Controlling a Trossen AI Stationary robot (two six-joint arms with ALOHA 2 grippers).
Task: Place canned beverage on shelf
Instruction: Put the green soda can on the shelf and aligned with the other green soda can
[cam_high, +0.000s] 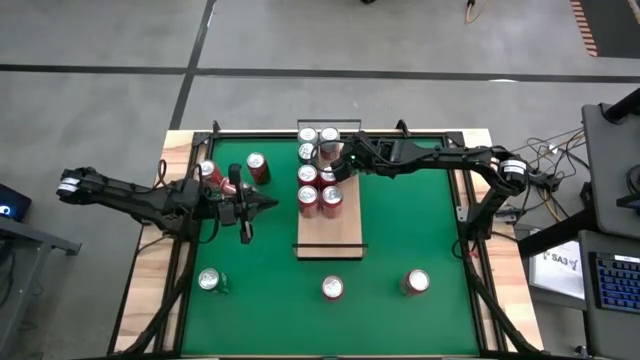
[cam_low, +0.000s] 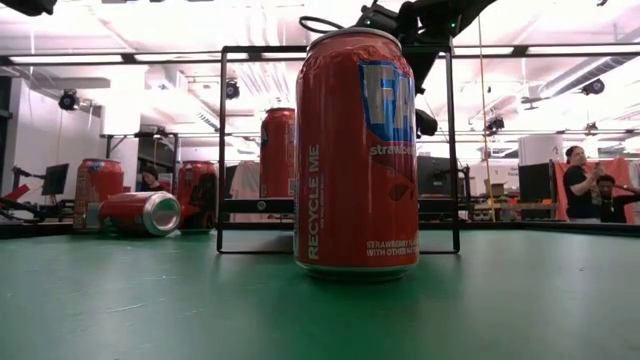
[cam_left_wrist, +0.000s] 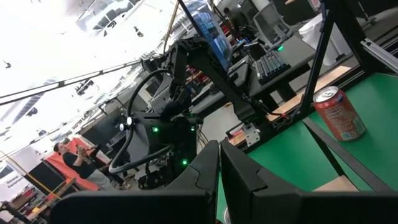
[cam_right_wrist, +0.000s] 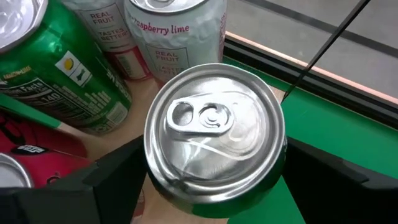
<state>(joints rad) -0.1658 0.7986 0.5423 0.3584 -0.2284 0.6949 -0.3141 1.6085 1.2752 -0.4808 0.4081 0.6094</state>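
Hanging over the shelf (cam_high: 328, 220), the right gripper (cam_right_wrist: 211, 186) has its fingers spread on both sides of a green can (cam_right_wrist: 214, 158). The can stands on the shelf's back part, just beside the other cans there. The fingers look so close that lifting away crooked could bump it over, or knock a neighbour. The left gripper (cam_high: 246, 205) waits beside the shelf, fingers pressed together. One white can (cam_right_wrist: 174, 37) says "raspberry lime". A big red can (cam_low: 356, 155) in front says "RECYCLE ME".
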